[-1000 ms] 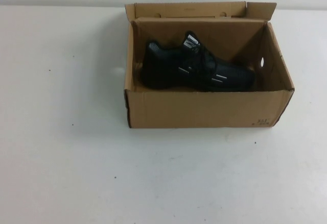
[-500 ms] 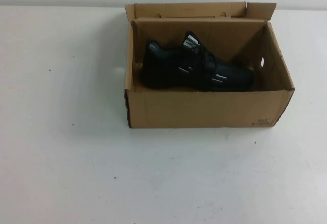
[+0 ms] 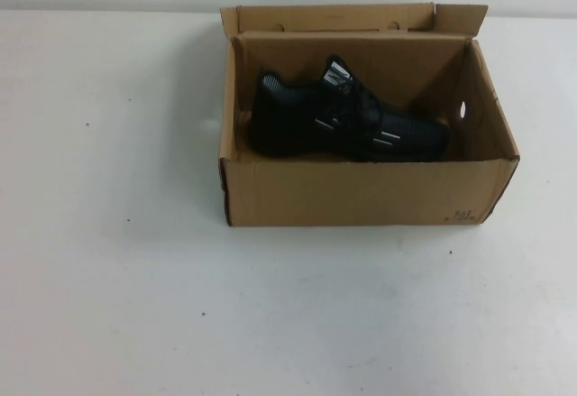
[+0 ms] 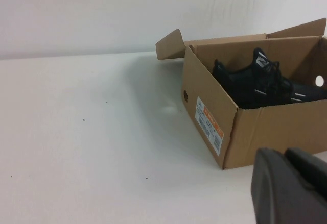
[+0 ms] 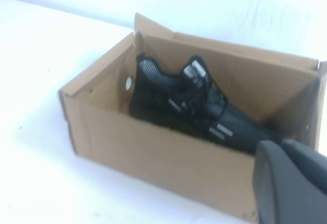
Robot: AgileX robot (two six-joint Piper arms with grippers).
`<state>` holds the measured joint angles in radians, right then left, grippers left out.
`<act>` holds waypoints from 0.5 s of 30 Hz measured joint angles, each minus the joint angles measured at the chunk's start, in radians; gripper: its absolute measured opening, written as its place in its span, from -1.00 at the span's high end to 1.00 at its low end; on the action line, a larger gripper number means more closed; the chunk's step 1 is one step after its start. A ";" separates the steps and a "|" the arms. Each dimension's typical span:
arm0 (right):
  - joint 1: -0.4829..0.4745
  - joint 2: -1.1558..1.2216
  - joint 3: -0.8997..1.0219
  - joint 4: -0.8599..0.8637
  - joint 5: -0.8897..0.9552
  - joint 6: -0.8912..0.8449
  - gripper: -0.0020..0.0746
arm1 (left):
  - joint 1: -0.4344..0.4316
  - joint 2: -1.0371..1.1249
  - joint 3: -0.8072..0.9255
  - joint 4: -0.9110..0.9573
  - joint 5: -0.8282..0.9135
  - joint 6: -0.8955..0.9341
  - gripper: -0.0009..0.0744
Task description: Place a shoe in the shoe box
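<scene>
Cardboard fills the middle of the high view: the brown corrugated rectangular shoe box (image 3: 361, 193) stands on the white worktop (image 3: 117, 279), toward its far edge, with the hinged lid flap (image 3: 352, 17) folded back and upright behind it. Inside lies the black lace-up sneaker (image 3: 347, 125), upright on its sole, heel toward my left and toe toward my right, its white tongue label (image 3: 337, 75) uppermost and short pale stripes showing along the near side. The shoe sits wholly within the walls, low in the box, nearer the left wall than the right. A small round hole (image 3: 462, 108) pierces the right side wall.

Neither of my arms shows from above. My left claw (image 4: 288, 188) appears only in its own wrist view as a dark rounded bulk at the picture's edge, near the box's left end wall, which carries an orange-and-white label (image 4: 209, 124); it holds nothing and touches nothing I can see, and I cannot tell whether its fingers are apart or together. My right claw (image 5: 291, 183) likewise shows as a dark shape at the edge of its wrist view, close to the box's near wall, empty as far as I can see, its opening impossible to judge.
</scene>
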<state>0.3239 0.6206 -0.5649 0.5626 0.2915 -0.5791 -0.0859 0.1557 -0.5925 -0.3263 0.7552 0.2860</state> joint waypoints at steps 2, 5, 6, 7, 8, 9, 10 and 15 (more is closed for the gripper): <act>0.000 -0.075 0.068 0.022 -0.002 0.000 0.99 | 0.000 0.000 0.000 0.000 0.000 -0.018 0.98; 0.000 -0.161 0.137 0.029 -0.006 -0.002 0.99 | 0.000 0.000 0.000 0.000 0.000 -0.028 0.98; 0.000 -0.178 0.155 0.029 -0.006 -0.002 0.99 | 0.000 0.000 0.000 0.000 0.000 -0.030 0.98; 0.000 -0.195 0.170 0.029 -0.006 -0.002 0.99 | 0.000 0.000 0.000 0.000 0.000 -0.032 0.98; 0.000 -0.208 0.182 0.029 -0.006 -0.002 0.99 | 0.000 0.000 0.000 0.000 0.000 -0.032 0.98; 0.000 -0.214 0.191 0.031 -0.004 -0.002 0.99 | 0.000 0.000 0.000 0.000 0.000 -0.032 0.98; 0.000 -0.219 0.200 0.033 0.006 -0.002 0.99 | 0.000 0.000 0.000 0.000 0.000 -0.032 0.98; 0.000 -0.220 0.214 0.056 0.100 -0.002 0.99 | 0.000 0.000 0.000 0.000 0.000 -0.032 0.98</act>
<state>0.3239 0.4010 -0.3510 0.6186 0.3919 -0.5812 -0.0859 0.1557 -0.5925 -0.3263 0.7552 0.2539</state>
